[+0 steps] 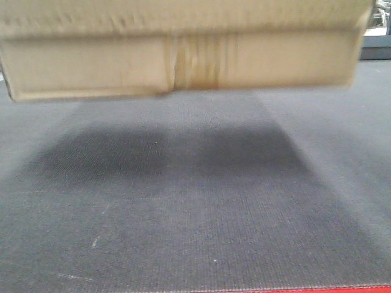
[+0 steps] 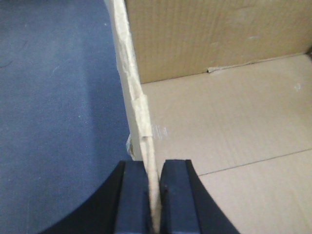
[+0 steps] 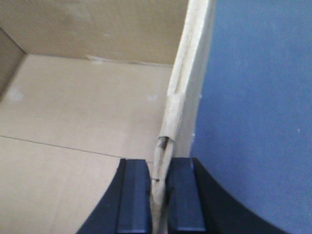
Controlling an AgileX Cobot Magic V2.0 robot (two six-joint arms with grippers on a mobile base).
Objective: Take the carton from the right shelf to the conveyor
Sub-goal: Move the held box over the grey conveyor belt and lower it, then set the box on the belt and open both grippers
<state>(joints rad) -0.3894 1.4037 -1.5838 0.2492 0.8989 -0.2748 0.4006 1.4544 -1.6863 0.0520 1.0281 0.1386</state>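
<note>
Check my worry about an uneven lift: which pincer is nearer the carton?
Neither: both touch the carton. The left pincer is clamped on its left wall, the right pincer on its right wall, above the conveyor.

Wrist views: left hand [image 2: 155, 204] and right hand [image 3: 160, 204] alike, each with two matte black, flat-faced, blocky fingers [image 2: 132, 195] flaring outward into smooth curved black housing [image 2: 100, 207].

Little of the room showed. At the far right a dark strip [image 1: 376, 54] lay below a pale, blurred patch [image 1: 382, 21]; neither could be identified. The light was soft and even.
</note>
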